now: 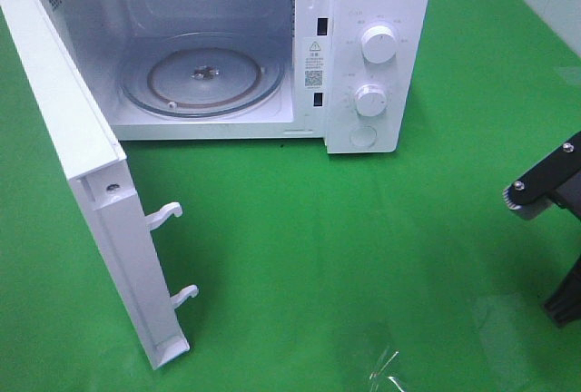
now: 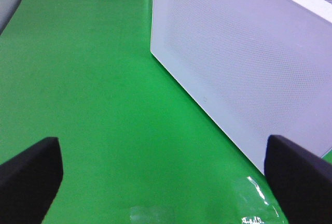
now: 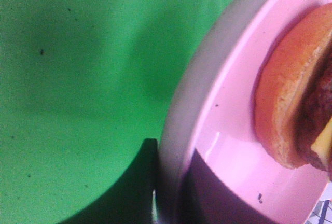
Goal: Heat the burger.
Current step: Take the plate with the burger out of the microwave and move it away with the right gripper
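Note:
The burger (image 3: 290, 105) shows only in the right wrist view, very close: golden-brown bun, dark patty and a bit of yellow cheese. It lies on a pink plate (image 3: 228, 146). My right gripper is right at the plate's rim, but its fingers do not show clearly; only a dark shape lies across the rim. In the exterior high view only part of the right arm (image 1: 545, 194) shows at the right edge. My left gripper (image 2: 166, 182) is open and empty over the green cloth, beside the microwave door (image 2: 244, 63).
The white microwave (image 1: 377, 56) stands at the back with its door (image 1: 91, 192) swung wide open to the left. Its glass turntable (image 1: 204, 74) is bare. A green cloth (image 1: 345, 256) covers the table. A bit of clear tape (image 1: 388, 367) lies near the front.

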You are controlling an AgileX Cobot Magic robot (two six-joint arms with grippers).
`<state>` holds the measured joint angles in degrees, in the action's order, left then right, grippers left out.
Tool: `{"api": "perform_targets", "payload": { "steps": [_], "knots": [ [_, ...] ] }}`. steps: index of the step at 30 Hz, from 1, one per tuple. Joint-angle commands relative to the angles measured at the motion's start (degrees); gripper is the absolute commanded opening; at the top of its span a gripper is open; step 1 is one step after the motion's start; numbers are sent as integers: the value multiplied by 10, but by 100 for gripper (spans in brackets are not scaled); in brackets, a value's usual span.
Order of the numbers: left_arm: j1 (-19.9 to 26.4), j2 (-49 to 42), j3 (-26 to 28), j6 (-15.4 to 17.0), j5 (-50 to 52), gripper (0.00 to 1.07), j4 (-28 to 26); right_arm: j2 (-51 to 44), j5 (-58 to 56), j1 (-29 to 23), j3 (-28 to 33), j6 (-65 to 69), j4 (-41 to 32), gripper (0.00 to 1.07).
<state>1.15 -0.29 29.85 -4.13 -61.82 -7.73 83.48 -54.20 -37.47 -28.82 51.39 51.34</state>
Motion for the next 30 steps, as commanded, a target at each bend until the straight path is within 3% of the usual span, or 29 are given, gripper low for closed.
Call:
{"api": "perform_targets", "payload": {
  "steps": [1, 14, 20, 27, 30],
  "knots": [
    [1, -3, -1, -1, 6, 98, 1, 24, -15, 3, -15, 25, 34, 0],
    [1, -3, -1, -1, 6, 98, 1, 139, 42, 3, -26, 89, 46, 0],
    [1, -3, -1, -1, 6, 98, 1, 175, 73, 37, -26, 128, 64, 2],
    [1, -3, -1, -1, 6, 98, 1, 218, 92, 68, -26, 147, 76, 6],
    [1, -3, -1, -1, 6, 98, 1, 222, 93, 69, -26, 146, 73, 14]
  ]
}}
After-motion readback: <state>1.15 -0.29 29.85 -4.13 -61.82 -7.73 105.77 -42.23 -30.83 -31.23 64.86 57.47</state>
